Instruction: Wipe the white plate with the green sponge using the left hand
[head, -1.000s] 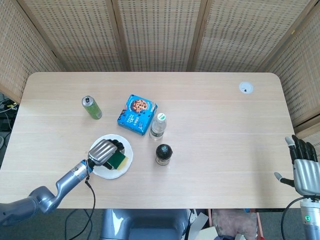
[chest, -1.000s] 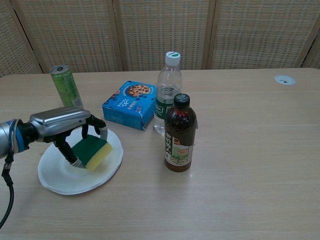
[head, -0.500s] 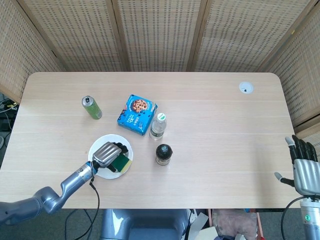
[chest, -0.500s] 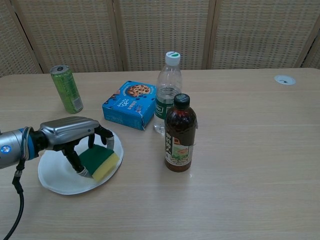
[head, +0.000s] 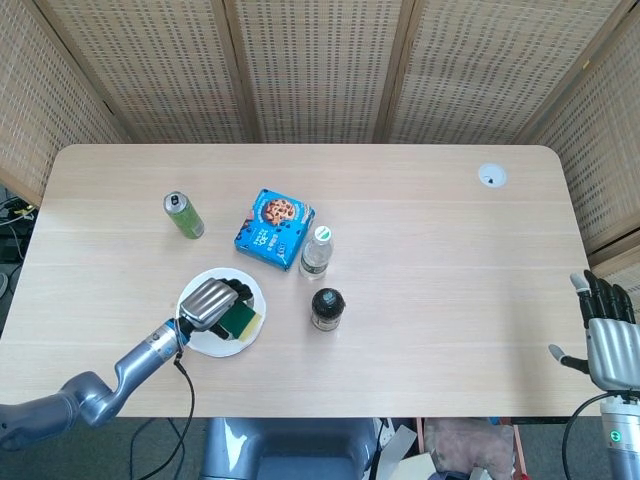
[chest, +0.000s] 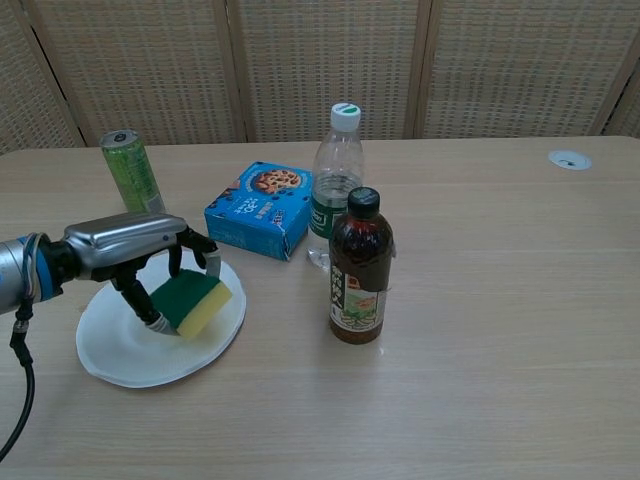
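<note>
The white plate (chest: 120, 350) serves as the landmark near the table's (head: 430, 290) front left edge: on it sits the green sponge (chest: 193, 301), green on top with a yellow underside, clamped by the left hand (chest: 135, 252), whose dark fingers (chest: 135, 300) curl down around it and press it to the plate's right half. Behind the plate to the left stands a green can (chest: 133, 175) whose print is too small to read. Behind the plate to the right lies a blue box (chest: 259, 210) with a picture of cookies on its lid; its lettering cannot be made out. Right of that box, a clear water bottle (chest: 336, 180) with a white-and-green cap carries a green label, unreadable, and its lower part is hidden by a dark bottle (chest: 360, 270) with a black cap and a pale label of small illegible print. Far from the plate, at the back right, a small white round fitting (head: 491, 176) sits in the tabletop. The right hand (head: 610, 335) shows only in the head view, off the table's front right corner, fingers straight and apart, holding nothing; its forearm is cut off by the frame edge.
</note>
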